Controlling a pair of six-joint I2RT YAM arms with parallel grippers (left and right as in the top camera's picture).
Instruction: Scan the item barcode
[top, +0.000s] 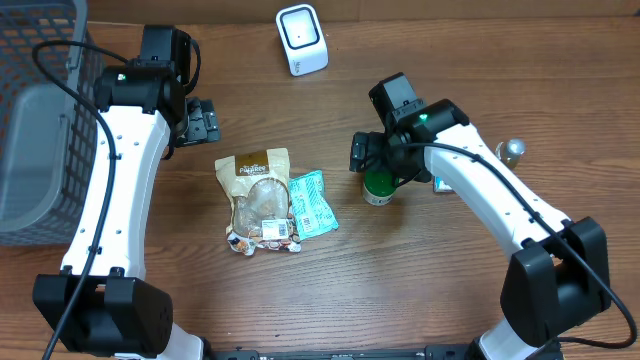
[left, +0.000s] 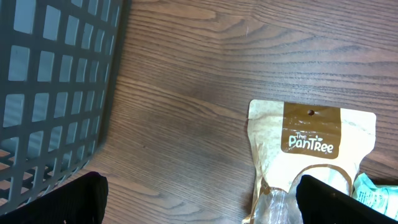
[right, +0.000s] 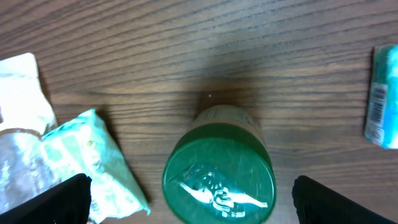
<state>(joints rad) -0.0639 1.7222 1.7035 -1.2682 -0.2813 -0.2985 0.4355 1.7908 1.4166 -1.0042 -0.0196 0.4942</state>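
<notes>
Green-capped jar (right: 219, 168): stands upright on the table (top: 420, 290), right of centre, lid facing up. Judged to be the item selected for scanning, since the right gripper (right: 199, 200) is positioned directly above it. The gripper is fully spread, one finger to each side of the lid, and nothing is gripped. This alignment suits a top-down grasp. No barcode is visible on the lid, so it probably lies on the side wall.

Left gripper (left: 202, 200): also spread wide and empty, held clear above bare table between the basket (top: 30, 120) and the pouch (top: 258, 195).

Scanner (top: 301, 40): placed at the far edge, window facing the work area, well apart from the jar.

Item count:
- jar: one
- brown pouch: one
- teal packet (top: 313, 203): one, touching the pouch
- silver-capped bottle (top: 511, 152): one
- blue-labelled item (right: 384, 96): one, partly hidden
- scanner: one
- basket: one
</notes>
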